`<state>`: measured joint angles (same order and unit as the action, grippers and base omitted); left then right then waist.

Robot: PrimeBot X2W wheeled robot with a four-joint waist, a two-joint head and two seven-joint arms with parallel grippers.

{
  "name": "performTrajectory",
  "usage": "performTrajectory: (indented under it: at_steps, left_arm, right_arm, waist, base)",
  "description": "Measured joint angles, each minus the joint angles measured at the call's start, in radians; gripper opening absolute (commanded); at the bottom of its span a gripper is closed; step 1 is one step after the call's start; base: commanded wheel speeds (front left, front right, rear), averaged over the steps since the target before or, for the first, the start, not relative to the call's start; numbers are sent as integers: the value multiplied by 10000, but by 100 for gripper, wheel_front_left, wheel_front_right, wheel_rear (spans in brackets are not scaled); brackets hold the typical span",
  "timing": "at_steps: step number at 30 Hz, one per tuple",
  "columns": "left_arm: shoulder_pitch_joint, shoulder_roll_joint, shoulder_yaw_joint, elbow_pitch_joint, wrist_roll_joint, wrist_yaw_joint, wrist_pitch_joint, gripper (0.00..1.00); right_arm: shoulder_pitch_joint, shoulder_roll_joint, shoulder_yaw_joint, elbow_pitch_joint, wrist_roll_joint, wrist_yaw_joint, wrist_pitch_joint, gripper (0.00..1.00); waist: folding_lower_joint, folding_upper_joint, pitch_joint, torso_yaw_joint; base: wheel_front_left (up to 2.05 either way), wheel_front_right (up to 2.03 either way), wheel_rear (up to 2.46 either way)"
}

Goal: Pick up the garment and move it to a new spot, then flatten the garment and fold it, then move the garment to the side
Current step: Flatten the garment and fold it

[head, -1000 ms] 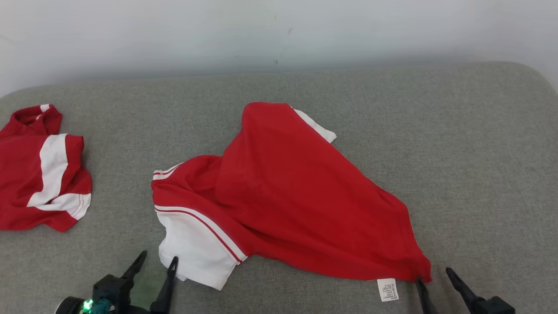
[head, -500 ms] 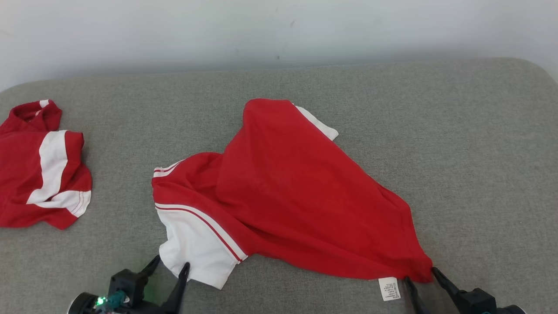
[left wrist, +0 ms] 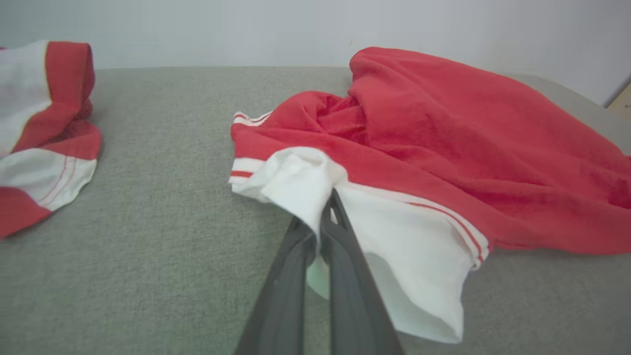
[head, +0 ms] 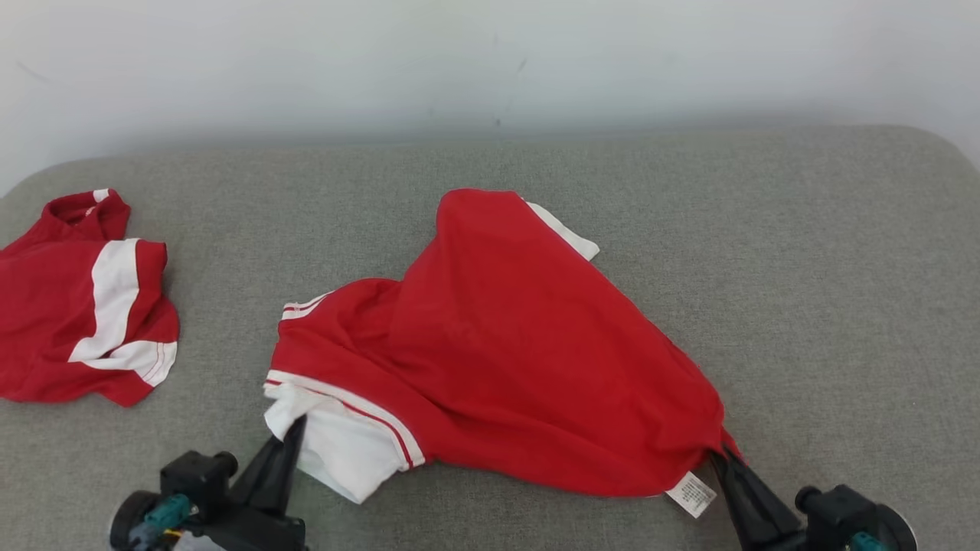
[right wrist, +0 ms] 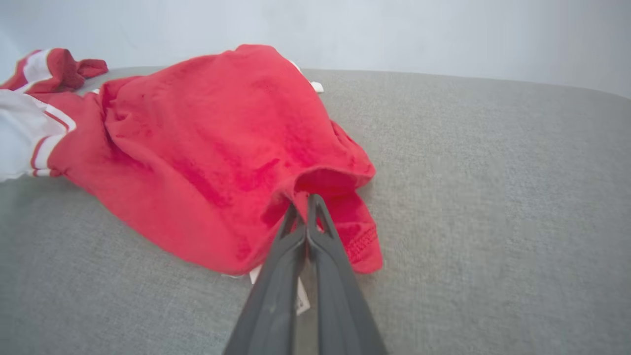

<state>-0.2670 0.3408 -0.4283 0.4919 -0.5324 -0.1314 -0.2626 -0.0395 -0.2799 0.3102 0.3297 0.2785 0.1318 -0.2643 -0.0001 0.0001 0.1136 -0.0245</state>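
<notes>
A red T-shirt (head: 505, 344) with white sleeves lay crumpled in the middle of the grey upholstered cushion (head: 804, 268), its body humped up and draped toward the cushion's front right. One white sleeve (head: 344, 448), edged with red stripes, spread out at the shirt's front left, toward the cushion's front edge; a sliver of the other sleeve (head: 570, 233) peeked from under the red cloth on the side nearer the cushion's back.

The left gripper (head: 295, 428) sat low over the cushion's front-left part, its two dark fingers pressed together on a pinch of the white sleeve, and the cloth was gathered and lifted into a small peak around the tips. The right gripper (head: 722, 458) was near the cushion's front right, clenched on the red hem corner (right wrist: 362, 246) of the shirt, with the fabric puckered around the fingertips. A white care label (head: 691, 493) stuck out from under the hem just beside that grip and lay on the cushion.

A second red-and-white shirt (head: 76, 306) was heaped at the cushion's far left edge, well apart from the held shirt. A pale wall (head: 490, 61) rose behind the cushion's back edge.
</notes>
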Motion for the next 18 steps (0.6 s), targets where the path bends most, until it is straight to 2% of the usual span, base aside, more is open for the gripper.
performTrajectory:
  at_steps: [4, 7, 12, 18]
  left_arm:
    - [-53, 341, 288, -984, 155, 0, 0, 0]
    - [-728, 612, 270, -1603, 125, 0, 2, 0]
    - [-3051, 1218, -169, -2318, -366, -2, 437, 0]
    - [-6792, 1728, -430, -2288, -1452, 0, 1561, 0]
  right_arm:
    - [-273, -190, 105, -882, 435, 0, 2, 0]
    - [-1036, -339, 165, -1338, 917, 0, 4, 0]
    - [-3008, -485, 153, -1463, 2061, 0, 115, 0]
    - [-6460, -502, 102, -1011, 3024, 0, 654, 0]
  waist:
    - [0, 0, -90, 43]
    - [1, 0, -20, 57]
    - [1, 0, 296, 54]
    - [2, 1, 1112, -15]
  base:
    - [0, 0, 0]
    - [0, 0, 0]
    - [0, 0, 0]
    - [0, 0, 0]
